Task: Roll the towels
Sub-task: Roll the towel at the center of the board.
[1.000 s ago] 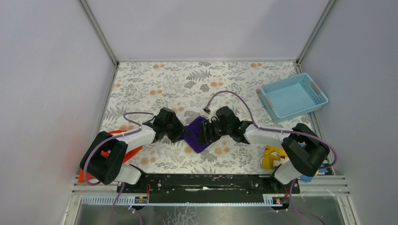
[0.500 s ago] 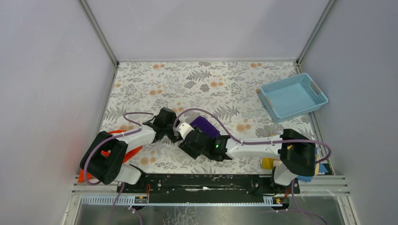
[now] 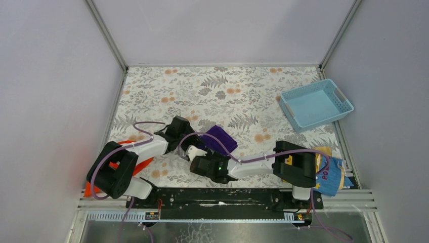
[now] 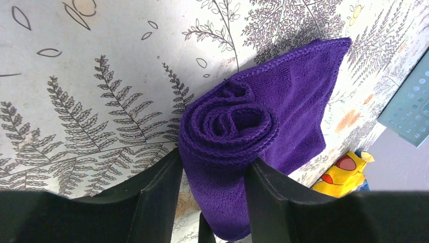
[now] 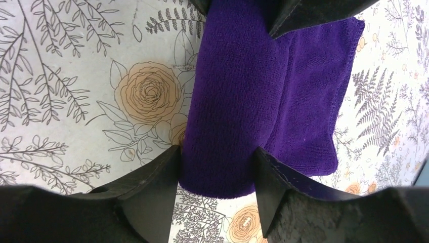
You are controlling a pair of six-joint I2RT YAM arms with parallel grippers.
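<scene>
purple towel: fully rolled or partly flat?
Partly rolled: purple towel shows a spiral end in the left gripper, with a flat flap beyond the roll.

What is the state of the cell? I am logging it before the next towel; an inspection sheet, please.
Surface: floral-print table, flat.
Job's things: purple towel partly rolled, tail flat; orange-red towel near left, partly hidden by the left arm.
Clutter: yellow-and-blue printed cloth near right; blue basket, empty.
Grippers: left gripper and right gripper each clamp the roll.
Cables: purple cables arch above the table.
Surroundings: grey walls; nothing else seen.
</scene>
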